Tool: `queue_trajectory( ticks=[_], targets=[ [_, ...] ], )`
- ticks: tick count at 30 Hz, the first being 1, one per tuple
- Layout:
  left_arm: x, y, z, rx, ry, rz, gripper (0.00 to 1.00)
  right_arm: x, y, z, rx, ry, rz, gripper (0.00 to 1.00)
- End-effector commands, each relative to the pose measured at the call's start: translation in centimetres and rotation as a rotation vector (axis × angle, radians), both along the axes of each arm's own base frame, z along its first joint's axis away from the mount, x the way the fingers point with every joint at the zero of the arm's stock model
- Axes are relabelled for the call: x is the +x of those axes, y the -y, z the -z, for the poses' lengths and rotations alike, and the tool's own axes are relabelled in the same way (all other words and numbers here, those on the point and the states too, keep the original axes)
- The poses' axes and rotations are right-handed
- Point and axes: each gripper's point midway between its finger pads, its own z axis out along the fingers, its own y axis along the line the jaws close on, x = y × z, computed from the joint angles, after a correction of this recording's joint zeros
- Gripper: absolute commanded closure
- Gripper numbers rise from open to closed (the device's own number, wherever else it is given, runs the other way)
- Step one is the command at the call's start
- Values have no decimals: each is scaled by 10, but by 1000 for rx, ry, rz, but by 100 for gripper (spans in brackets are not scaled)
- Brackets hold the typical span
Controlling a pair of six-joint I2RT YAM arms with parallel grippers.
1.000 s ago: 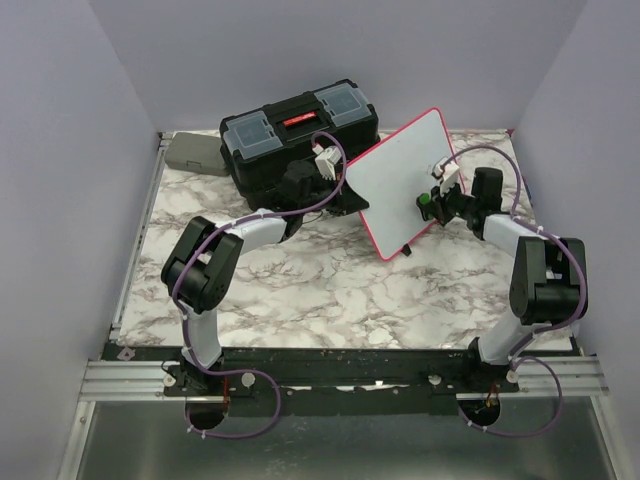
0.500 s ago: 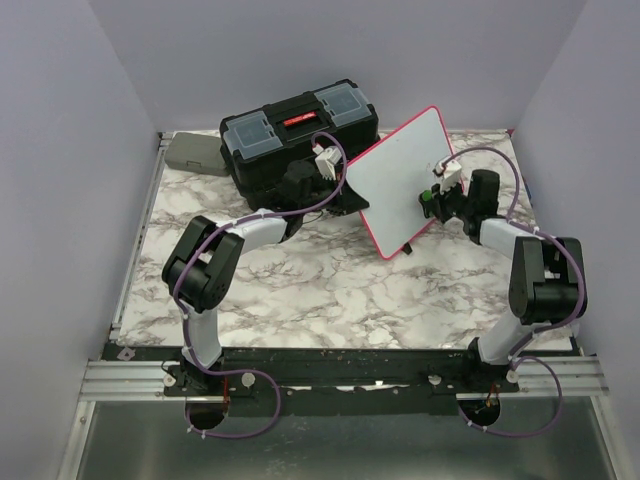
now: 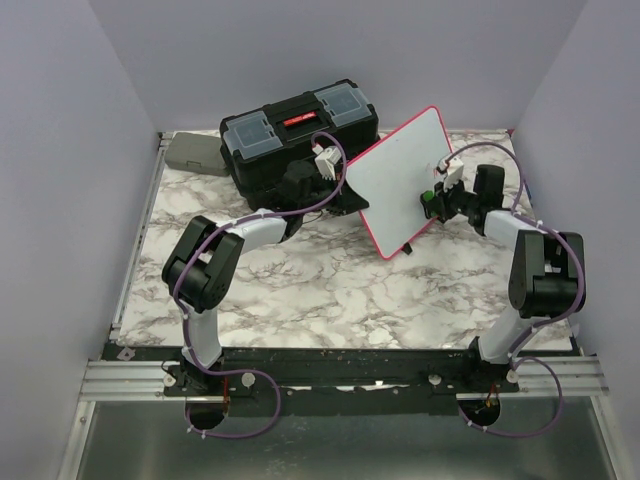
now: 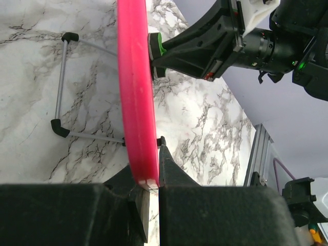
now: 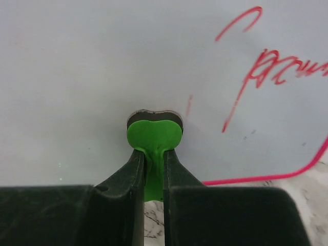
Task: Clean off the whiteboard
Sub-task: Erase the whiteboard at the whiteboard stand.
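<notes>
Whiteboard stands tilted on the marble table beside the black toolbox, my left gripper clamped on its pink frame edge; my right gripper pinches a green eraser against its face, near red handwriting

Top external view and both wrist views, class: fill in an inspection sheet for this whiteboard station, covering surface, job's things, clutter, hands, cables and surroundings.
Surface: marble-patterned table.
Job's things: whiteboard propped at a tilt on a wire stand; red writing on its face; green eraser against that face.
Clutter: black toolbox behind the board; grey case at the far left corner.
Hands: left hand shut on the board's pink frame; right hand shut on the eraser.
Cables: purple cables looped along both arms.
Surroundings: plain lavender walls; metal rail at the near edge.
</notes>
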Motion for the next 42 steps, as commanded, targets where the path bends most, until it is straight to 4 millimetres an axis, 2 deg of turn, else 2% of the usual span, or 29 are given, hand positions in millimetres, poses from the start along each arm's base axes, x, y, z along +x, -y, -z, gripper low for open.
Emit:
queue_trajectory(
  ticks=[1,3,6,8,10,15,16,20,21,23,24,26,30,32,34,35,37,40,42],
  targets=[
    [-37,16,3,-22,-60,174,100,-30,-49,-6,169,-52,-217,99],
    [-36,16,2,-23,-60,174,100,-10,-34,-13,169,-6,-63,99],
    [-37,17,0,-26,-57,179,100,25,11,-20,152,59,287,99],
    [-36,16,-1,-25,-55,177,100,36,35,-20,140,69,442,99],
    [-37,16,0,-22,-56,181,100,37,40,-15,133,48,464,99],
    [-37,17,3,-21,-62,181,100,35,34,-10,139,5,421,99],
    [-37,17,4,-22,-64,182,100,30,26,-6,142,-29,367,99],
    [-37,17,6,-23,-67,183,100,-3,-33,4,261,-183,2,99],
    [-38,17,5,-24,-66,187,100,-9,-44,1,295,-194,-56,99],
    [-38,17,5,-24,-65,187,100,-12,-53,-8,302,-166,-99,99],
    [-38,16,6,-23,-67,186,100,-10,-53,-13,307,-146,-80,99],
    [-38,17,7,-23,-68,188,100,6,-41,-26,323,-81,48,99],
    [-39,18,8,-24,-72,193,100,38,2,-47,336,25,383,99],
    [-39,18,7,-24,-69,194,100,46,21,-47,326,38,509,99],
    [-39,18,6,-23,-67,196,100,49,28,-43,312,24,553,99],
    [-38,18,6,-23,-67,195,100,50,27,-42,317,15,555,99],
    [-38,19,5,-25,-68,197,100,47,13,-41,346,-17,478,99],
    [-38,19,4,-26,-68,199,100,38,-20,-51,422,-60,299,99],
    [-38,19,4,-24,-69,199,100,38,-29,-62,444,-46,262,99]
  ],
)
